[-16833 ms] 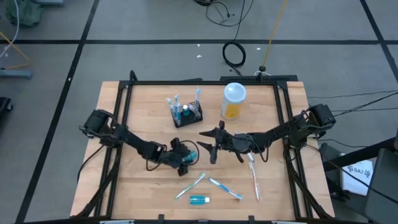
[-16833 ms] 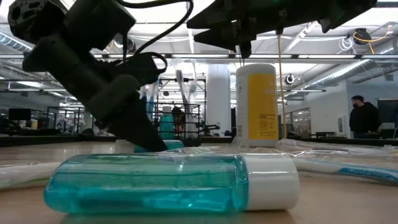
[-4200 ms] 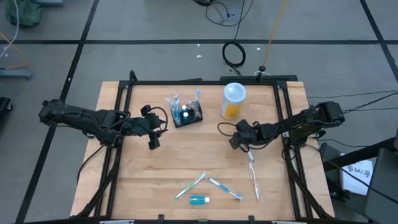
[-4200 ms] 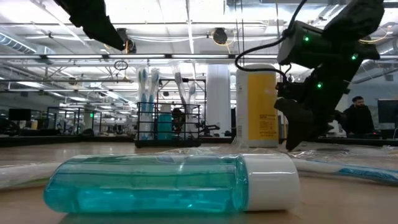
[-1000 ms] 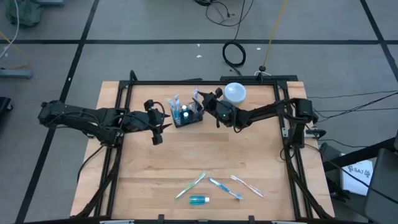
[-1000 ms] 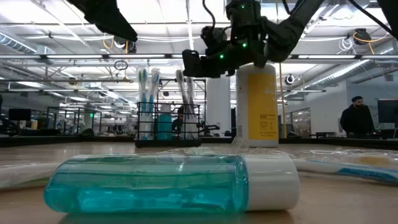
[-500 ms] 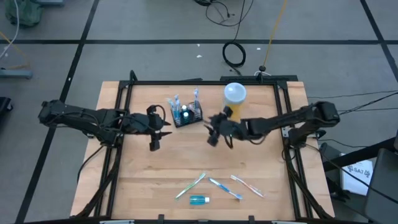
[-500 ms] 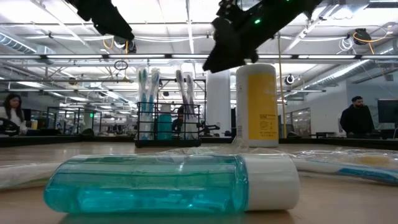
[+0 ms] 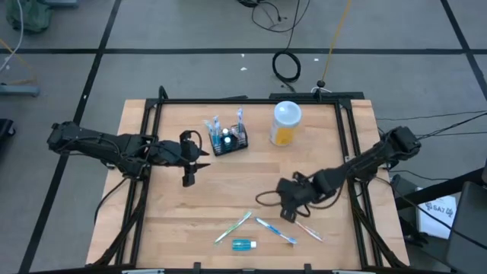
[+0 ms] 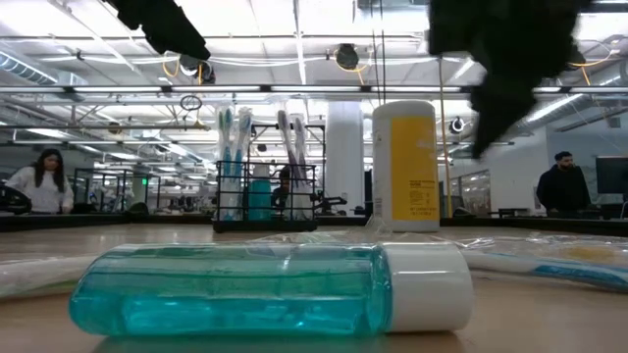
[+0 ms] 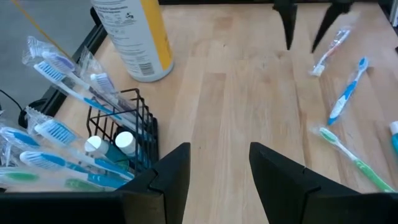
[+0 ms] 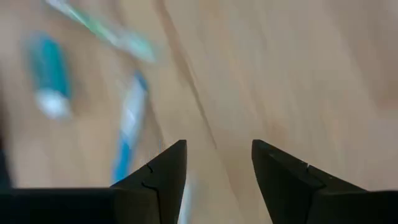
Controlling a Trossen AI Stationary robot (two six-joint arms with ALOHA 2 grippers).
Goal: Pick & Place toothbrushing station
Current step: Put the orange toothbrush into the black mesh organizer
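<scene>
The rack [image 9: 228,140] holds several toothbrushes; three toothbrushes [image 9: 275,230] and a blue bottle [image 9: 243,244] remain on the table. The right gripper [image 9: 285,211] hangs above them, fingers apart and empty. The left gripper [image 9: 190,157] waits beside the rack, fingers apart.

Count, table: black rack [image 9: 229,141] ×1, several wrapped toothbrushes [image 11: 65,68] standing inside, exact number unclear. Loose toothbrushes on wood ×3: green [image 9: 233,227], blue [image 9: 275,230], pink [image 9: 307,229]. Teal mouthwash bottle [image 9: 243,244] ×1. White-lidded container [image 9: 285,123] ×1.

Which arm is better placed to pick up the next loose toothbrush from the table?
The right. Its open claw hangs right beside the loose toothbrushes, while the left claw waits near the rack.
</scene>
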